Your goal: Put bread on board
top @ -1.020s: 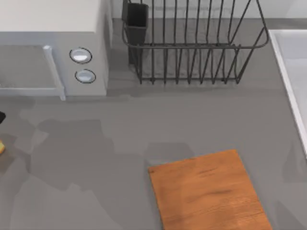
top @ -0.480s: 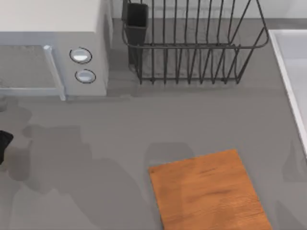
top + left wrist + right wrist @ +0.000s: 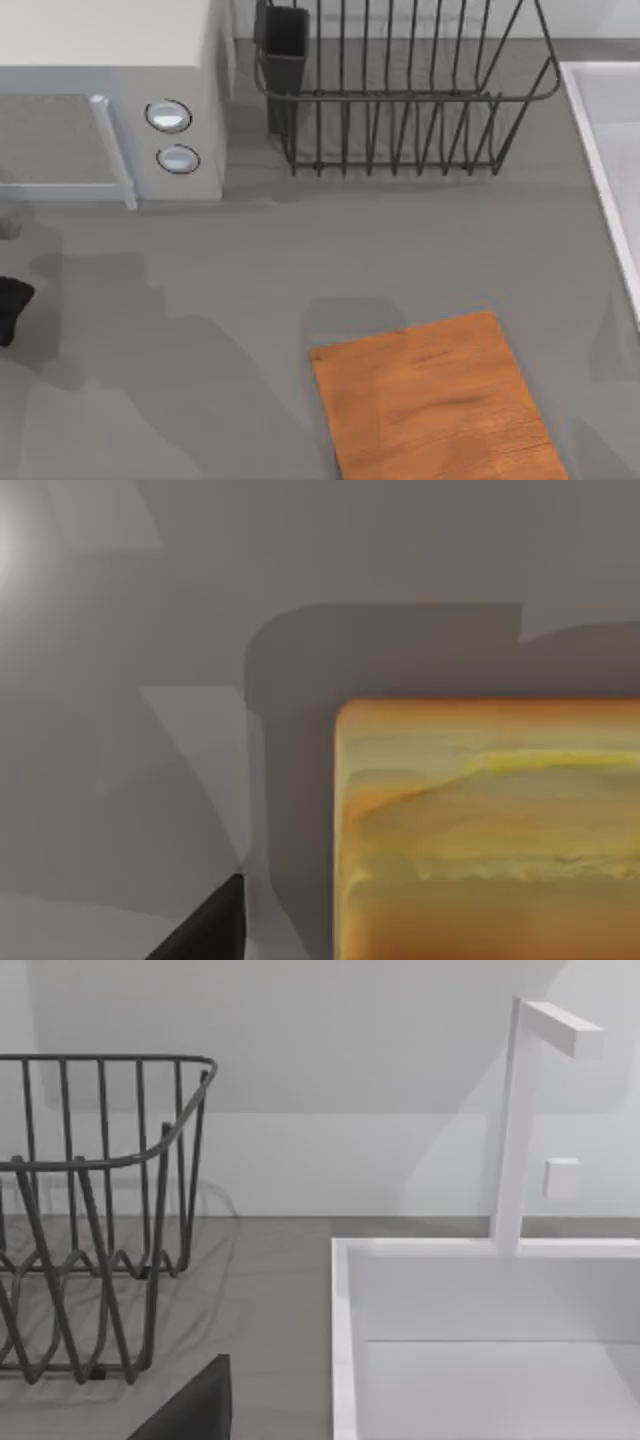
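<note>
My left gripper (image 3: 10,308) is sitting at the table's far left edge, and I cannot tell whether it is clenched or released. The bread (image 3: 488,828) is lying just beside one dark fingertip (image 3: 205,928). The wooden cutting board (image 3: 435,400) is lying well off to its right.

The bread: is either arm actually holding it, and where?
Cannot be told. The bread sits close under the left wrist camera with one fingertip beside it; no grip on it is visible.
</note>
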### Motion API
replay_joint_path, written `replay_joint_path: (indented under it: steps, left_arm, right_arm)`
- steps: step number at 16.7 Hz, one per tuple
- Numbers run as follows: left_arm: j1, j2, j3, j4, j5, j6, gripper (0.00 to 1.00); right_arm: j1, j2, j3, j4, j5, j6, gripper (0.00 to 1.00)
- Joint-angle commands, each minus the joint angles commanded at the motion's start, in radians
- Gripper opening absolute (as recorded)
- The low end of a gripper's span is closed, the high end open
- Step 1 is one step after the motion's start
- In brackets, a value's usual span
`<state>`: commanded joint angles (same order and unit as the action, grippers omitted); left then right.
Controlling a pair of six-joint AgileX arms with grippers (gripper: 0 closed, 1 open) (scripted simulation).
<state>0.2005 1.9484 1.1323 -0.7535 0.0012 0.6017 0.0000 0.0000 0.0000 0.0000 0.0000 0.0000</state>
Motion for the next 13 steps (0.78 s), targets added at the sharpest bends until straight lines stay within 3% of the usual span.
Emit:
replay_joint_path:
  steps: [1, 13]
  left_arm:
    - [0.0, 0.0, 0.0, 0.0, 0.0, 0.0, 1.0]
    - [0.0, 0.0, 0.0, 0.0, 0.0, 0.0, 0.1]
  right_arm:
    - [0.0, 0.0, 0.0, 0.0, 0.0, 0.0, 1.0]
    - [0.0, 0.0, 0.0, 0.0, 0.0, 0.0, 1.0]
